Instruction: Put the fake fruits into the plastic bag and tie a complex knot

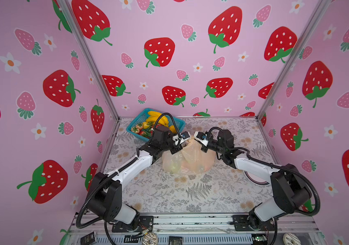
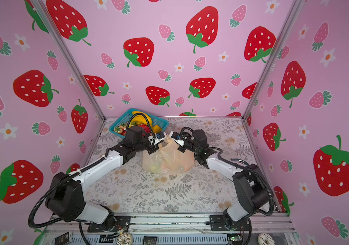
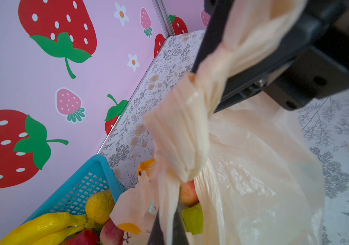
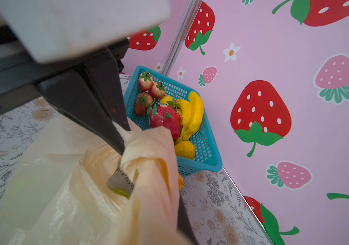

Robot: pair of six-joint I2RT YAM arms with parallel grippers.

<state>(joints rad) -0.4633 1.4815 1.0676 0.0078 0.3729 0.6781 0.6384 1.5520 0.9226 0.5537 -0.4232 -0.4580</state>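
At the back left the teal basket (image 1: 142, 114) is far from empty. Bananas (image 4: 194, 114), a dragon fruit (image 4: 165, 121), several strawberries (image 4: 146, 81) and a lumpy yellow fruit (image 4: 185, 149) lie in it. If every piece is meant to go in, I judge the loading only partly done.

My left gripper (image 4: 119, 137) sits just in front of the basket, above the bag's mouth, its jaws pinched tight on a bunched peach handle. The plastic bag (image 1: 187, 161) stands on the floral table (image 1: 190, 191) between my two arms, slumped and bulging. It does hold fruit: a green pear (image 3: 192, 218) and a reddish fruit (image 3: 188, 193) show in the gap under the handles, and green and orange blurs show through the film in both top views.

Over the mouth the handles are drawn up and wound into a twist, the knot (image 3: 218, 61) in its early form. I cannot tell whether it is a full hitch or only one crossing, and it looks loose. My right gripper (image 3: 209, 84) is clamped on that twisted strand from the other side.

By my reckoning the tying is under way but unfinished. The wrap needs pulling snug, and at least another pass before it counts as complex.
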